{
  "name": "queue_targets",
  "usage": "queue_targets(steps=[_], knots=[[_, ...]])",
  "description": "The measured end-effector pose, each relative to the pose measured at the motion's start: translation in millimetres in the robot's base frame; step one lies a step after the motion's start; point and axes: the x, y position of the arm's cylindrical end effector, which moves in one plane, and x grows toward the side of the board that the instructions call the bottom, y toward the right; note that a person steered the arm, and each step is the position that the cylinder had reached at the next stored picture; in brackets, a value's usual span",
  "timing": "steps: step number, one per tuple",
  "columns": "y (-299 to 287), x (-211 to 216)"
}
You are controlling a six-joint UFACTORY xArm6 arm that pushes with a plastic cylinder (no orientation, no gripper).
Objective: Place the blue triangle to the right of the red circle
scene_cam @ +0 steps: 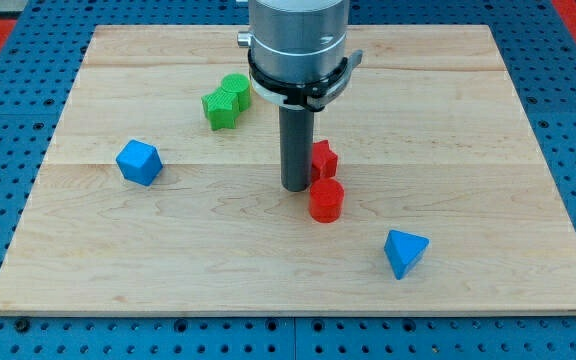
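The blue triangle (405,252) lies on the wooden board toward the view's bottom right. The red circle (325,200) sits near the board's middle, up and to the left of the triangle, with a clear gap between them. My tip (297,187) stands just left of the red circle, close to it or touching it; I cannot tell which. The rod hides part of a second red block (323,159) right above the circle.
A blue block with angled faces (138,162) lies at the view's left. Two green blocks (225,101) sit together toward the top, left of the rod. The wooden board (488,120) ends in edges over a blue pegboard surface.
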Motion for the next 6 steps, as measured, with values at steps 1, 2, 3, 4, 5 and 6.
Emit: queue_targets(steps=[1, 2, 3, 4, 5, 6], knots=[[18.8, 35.6], [74.8, 49.3], [41.6, 49.3], [14.4, 49.0], [33.7, 128.4], [86.7, 120.6]])
